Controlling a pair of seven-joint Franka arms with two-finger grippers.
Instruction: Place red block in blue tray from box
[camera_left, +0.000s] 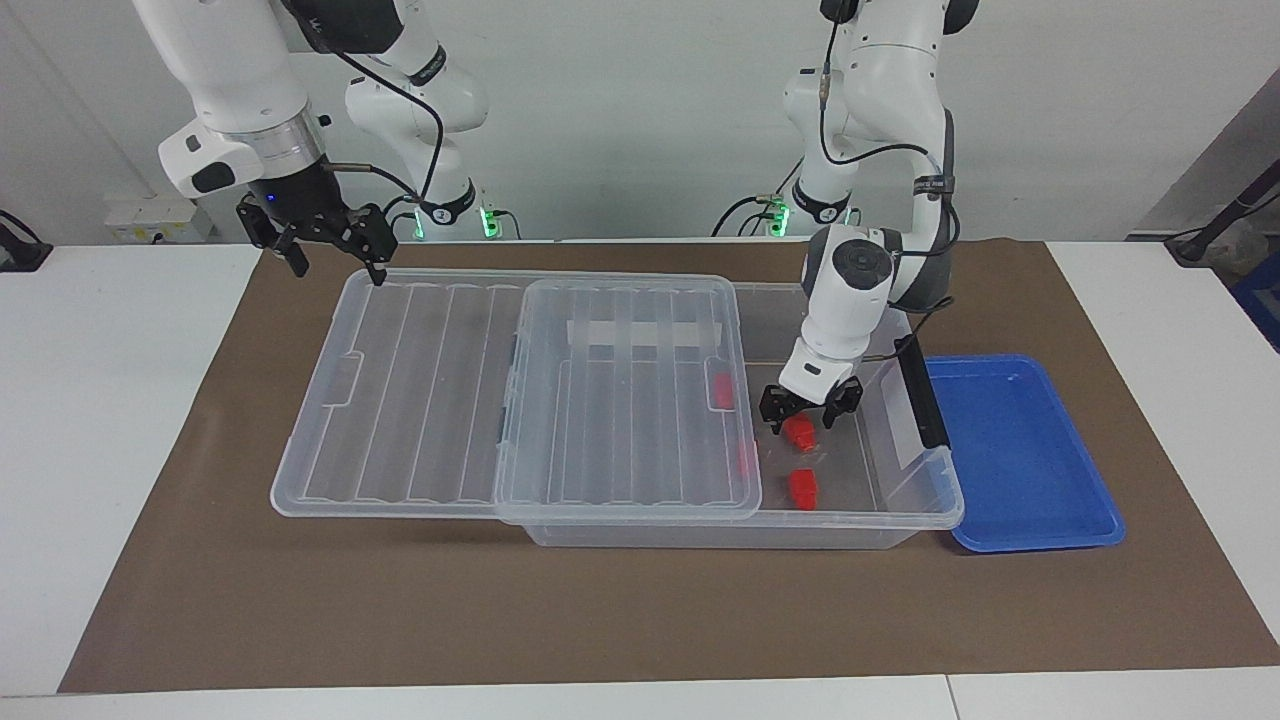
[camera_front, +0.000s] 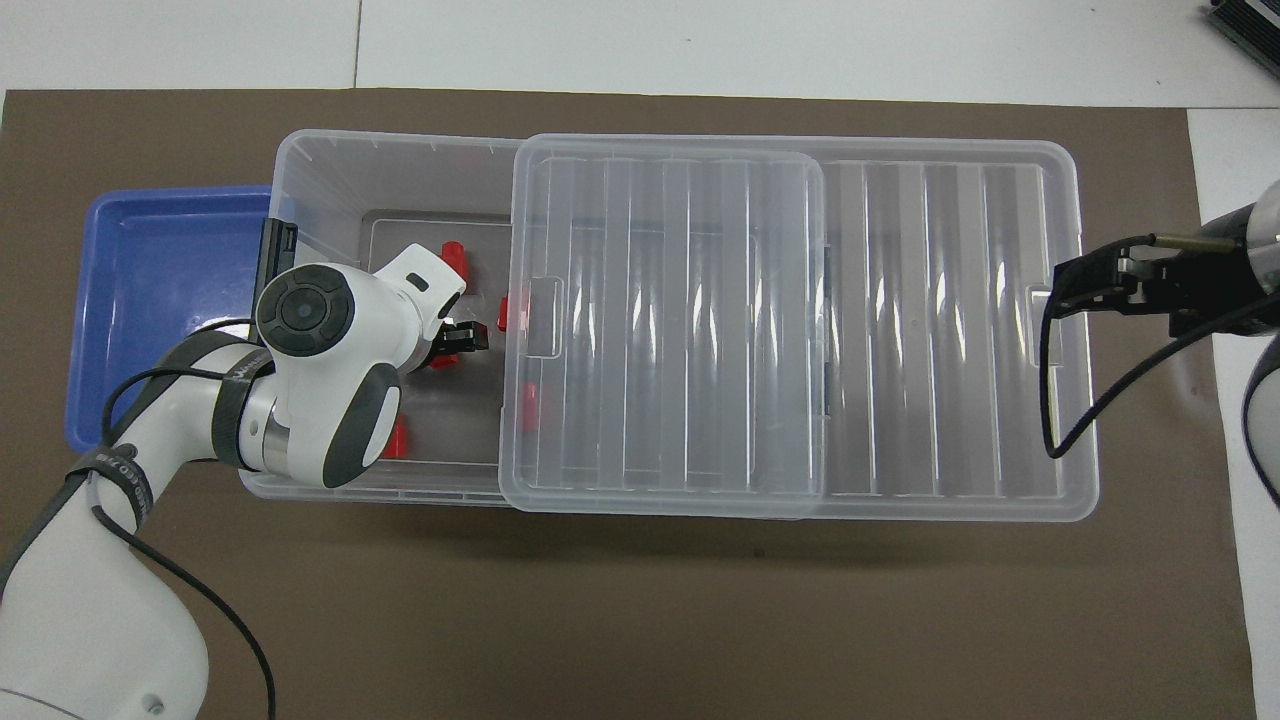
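The clear box (camera_left: 880, 518) lies across the mat, its ribbed lid (camera_left: 400, 400) slid toward the right arm's end so the end by the blue tray (camera_left: 1020, 450) is uncovered. My left gripper (camera_left: 808, 415) is down in that uncovered end, open, with a finger on each side of a red block (camera_left: 797, 432). In the overhead view the left gripper (camera_front: 452, 345) partly hides this block (camera_front: 443, 358). A second red block (camera_left: 801, 487) lies on the box floor farther from the robots. The blue tray is empty. My right gripper (camera_left: 338, 268) is open and empty in the air over the lid's outer end.
More red blocks show through or beside the lid (camera_left: 722, 392), (camera_left: 745, 458); one lies near the arm's wrist (camera_front: 397, 440). The black latch bar (camera_left: 920, 390) stands on the box wall next to the tray. A white tape strip (camera_left: 640, 333) shows through the lid.
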